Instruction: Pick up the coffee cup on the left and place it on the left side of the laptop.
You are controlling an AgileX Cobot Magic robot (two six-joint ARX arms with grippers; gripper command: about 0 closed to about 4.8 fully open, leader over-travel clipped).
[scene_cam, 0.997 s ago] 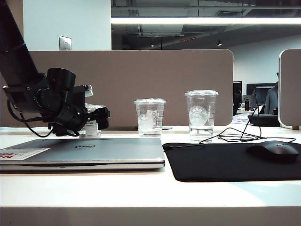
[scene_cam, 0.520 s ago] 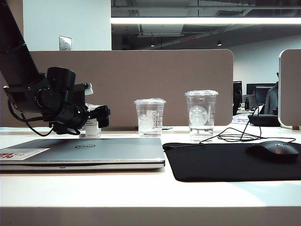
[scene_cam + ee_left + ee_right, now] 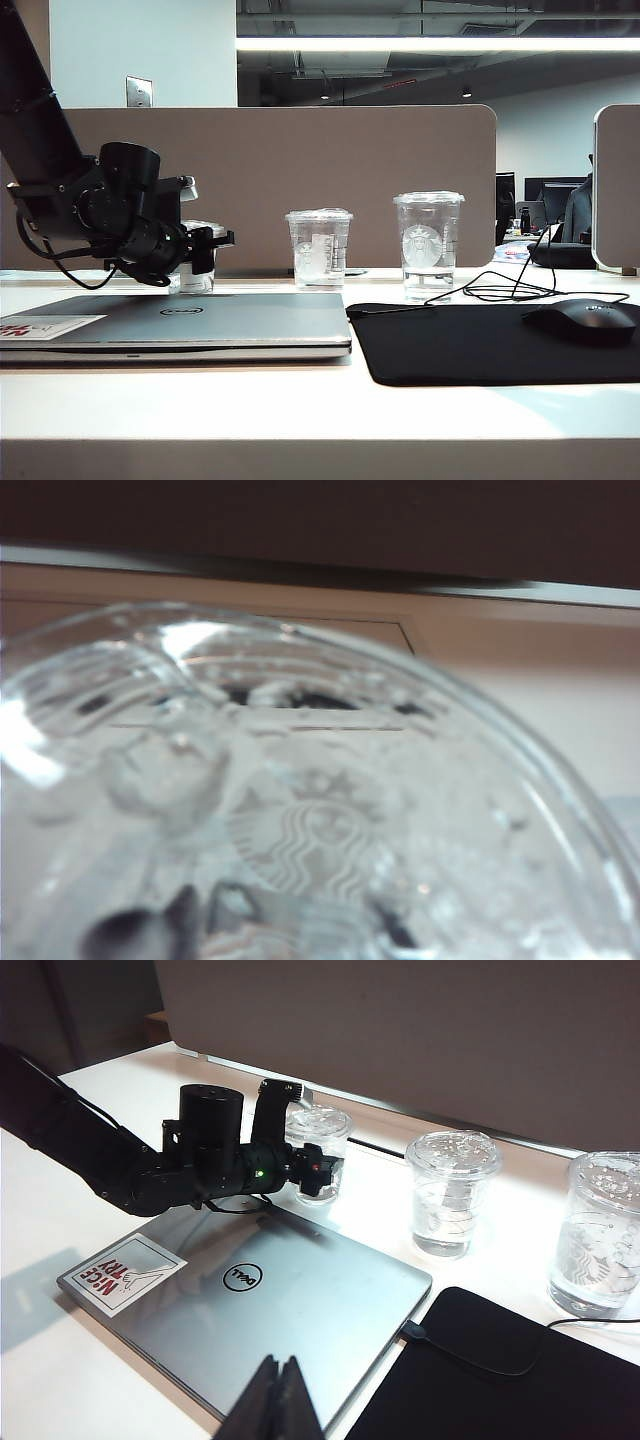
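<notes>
The coffee cup (image 3: 196, 278) is the short clear cup with a domed lid, standing on the table behind the laptop (image 3: 200, 320) at the left. My left gripper (image 3: 205, 246) reaches in level, its fingers pressed on either side of the cup (image 3: 322, 1125). In the left wrist view the clear cup (image 3: 300, 780) fills the picture, with dark fingers (image 3: 130, 932) dimly seen through it. My right gripper (image 3: 278, 1385) hangs shut and empty above the near edge of the silver Dell laptop (image 3: 300, 1310). It does not appear in the exterior view.
A mid-height clear cup (image 3: 318, 248) and a taller Starbucks cup (image 3: 428, 245) stand to the right of the coffee cup. A black mouse mat (image 3: 480, 340) carries a mouse (image 3: 580, 320) and its cable. A brown partition (image 3: 300, 180) closes the back.
The left gripper's jaws have drawn in from wide open onto the coffee cup. The arm itself has stayed where it was, and the cup still stands on the table.
</notes>
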